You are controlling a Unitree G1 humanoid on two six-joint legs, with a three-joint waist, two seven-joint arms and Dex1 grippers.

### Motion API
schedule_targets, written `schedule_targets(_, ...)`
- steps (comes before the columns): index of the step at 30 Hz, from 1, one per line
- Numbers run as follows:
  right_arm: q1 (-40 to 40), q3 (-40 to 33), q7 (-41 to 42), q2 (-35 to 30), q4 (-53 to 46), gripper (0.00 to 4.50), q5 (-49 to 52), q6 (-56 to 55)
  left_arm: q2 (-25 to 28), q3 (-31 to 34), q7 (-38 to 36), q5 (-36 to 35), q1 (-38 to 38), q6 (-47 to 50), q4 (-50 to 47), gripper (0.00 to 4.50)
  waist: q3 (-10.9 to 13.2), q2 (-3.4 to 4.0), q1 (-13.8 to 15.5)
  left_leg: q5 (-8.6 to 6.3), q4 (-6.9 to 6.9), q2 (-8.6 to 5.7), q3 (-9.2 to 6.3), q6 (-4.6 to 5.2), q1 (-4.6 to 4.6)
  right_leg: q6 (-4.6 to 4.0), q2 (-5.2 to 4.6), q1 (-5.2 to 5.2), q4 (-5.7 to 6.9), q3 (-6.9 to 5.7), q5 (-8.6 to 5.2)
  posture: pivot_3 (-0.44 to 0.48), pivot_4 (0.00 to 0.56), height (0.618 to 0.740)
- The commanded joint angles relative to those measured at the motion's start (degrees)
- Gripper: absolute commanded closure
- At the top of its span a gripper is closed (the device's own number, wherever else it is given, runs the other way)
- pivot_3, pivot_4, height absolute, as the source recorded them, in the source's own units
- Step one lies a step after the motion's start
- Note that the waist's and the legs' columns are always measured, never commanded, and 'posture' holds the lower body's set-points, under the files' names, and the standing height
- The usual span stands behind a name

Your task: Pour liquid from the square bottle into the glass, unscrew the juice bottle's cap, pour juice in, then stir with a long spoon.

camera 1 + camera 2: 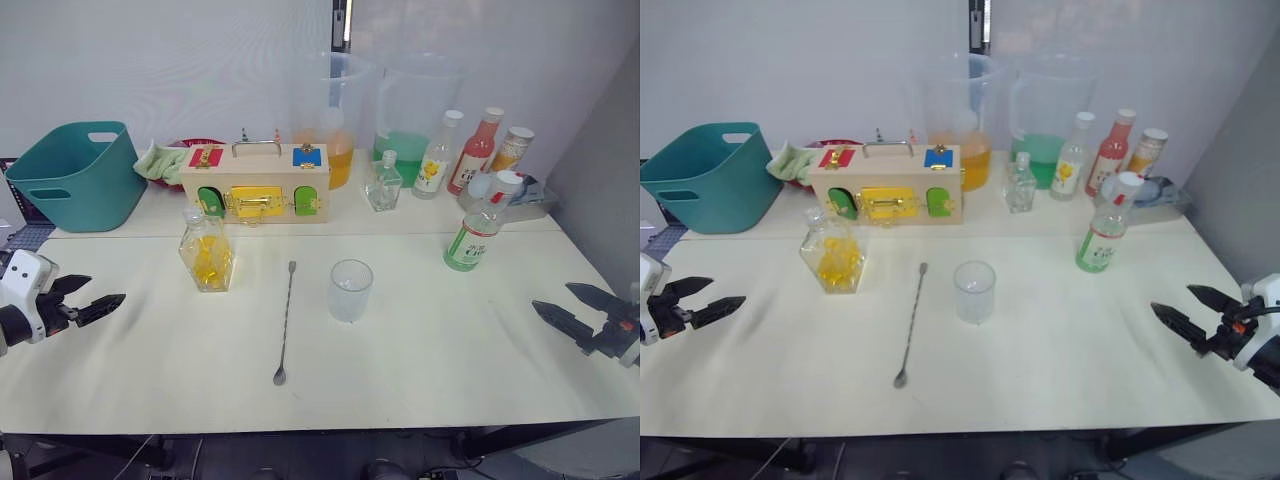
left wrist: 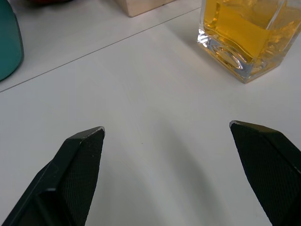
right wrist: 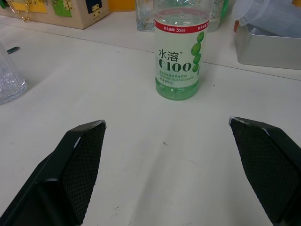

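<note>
White bench (image 1: 420, 370) laid out for mixing a drink. Near the middle, empty glass (image 1: 350, 290), upright. Just to its left, long spoon (image 1: 285, 322) lying flat, bowl toward the near edge. Further left, square bottle (image 1: 206, 250) standing, yellow liquid (image 2: 244, 28) inside, stopper on. Far right of the glass, juice bottle (image 1: 474, 228) upright, cap (image 1: 508, 180) on, likely placed within the right arm's reach. Left end effector (image 1: 95, 300) low over the bench at the left edge, fingers spread wide, empty, pointed toward the square bottle. Right end effector (image 1: 562, 306) at the right edge, likewise spread and empty, aimed at the juice bottle. Nothing poured yet.
</note>
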Motion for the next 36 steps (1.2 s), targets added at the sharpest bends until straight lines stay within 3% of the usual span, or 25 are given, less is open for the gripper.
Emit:
schedule_targets(1,-1.3,-0.1,1.6,-0.9,-3.1,0.05,2.6,2.2,-1.1,2.4,0.8,-2.4,3.0,0.5,-5.8,0.00,0.0,0.00,-0.2,0.00,0.00,0.00,0.00,0.00,0.00,0.00,0.00,0.00,0.00,0.00,0.00,0.000,0.150,0.740)
schedule_targets(4,-5.7,4.2,5.4,-1.8,-7.7,0.05,8.4,10.5,-6.6,7.9,5.1,-7.2,12.7,3.0,-20.9,0.00,0.0,0.15,-1.3,0.00,0.00,0.02,0.17,0.00,0.07,0.00,-0.01,0.00,0.00,0.22,0.00,0.000,0.150,0.740)
schedule_targets(9,-6.5,4.0,5.6,-1.9,-8.6,0.05,8.7,13.0,-7.8,9.4,7.9,-8.4,16.1,6.1,-27.1,0.00,0.1,-0.37,-0.8,0.03,0.02,0.10,-0.08,-0.05,0.00,-0.04,0.24,-0.05,0.12,0.33,0.02,0.000,0.150,0.740)
schedule_targets(11,-9.7,7.2,7.8,-3.1,-12.4,0.05,11.8,17.3,-12.5,12.4,12.4,-11.4,20.8,7.7,-36.5,0.00,0.1,-0.30,-0.5,0.03,0.04,0.07,-0.05,-0.05,0.00,-0.04,0.23,-0.01,0.09,0.41,0.02,0.000,0.150,0.740)
schedule_targets(14,-20.3,15.3,9.9,-2.5,-16.3,0.05,13.9,21.5,-26.1,11.6,26.1,-12.3,30.2,9.8,-56.1,0.00,0.1,0.19,-1.5,0.03,0.06,0.01,0.33,-0.05,0.03,0.10,0.21,-0.01,-0.15,1.03,0.09,0.000,0.150,0.740)
schedule_targets(18,-24.4,18.5,10.4,-2.0,-18.7,0.05,14.2,23.0,-34.6,7.3,35.2,-10.6,33.1,11.8,-66.5,0.00,0.1,-0.75,-0.5,0.06,0.21,0.10,0.42,-0.09,0.01,0.25,0.51,-0.06,-0.12,1.26,0.21,0.000,0.150,0.740)
schedule_targets(24,-25.8,20.3,9.4,-1.5,-22.8,0.05,14.0,22.5,-40.5,0.0,43.1,-9.1,31.0,14.4,-71.2,0.00,0.1,-0.64,1.7,0.06,0.95,0.07,-0.04,-0.10,-0.49,0.17,0.80,0.01,-0.15,1.50,0.28,0.000,0.150,0.740)
schedule_targets(36,-20.9,17.1,2.7,-0.9,-33.4,0.05,16.2,23.1,-42.5,-6.9,48.9,-1.7,16.6,11.0,-60.1,0.00,0.1,-0.62,1.5,0.08,1.09,0.05,-0.18,-0.10,-0.58,0.21,0.94,-0.01,-0.13,1.55,0.36,0.000,0.150,0.740)
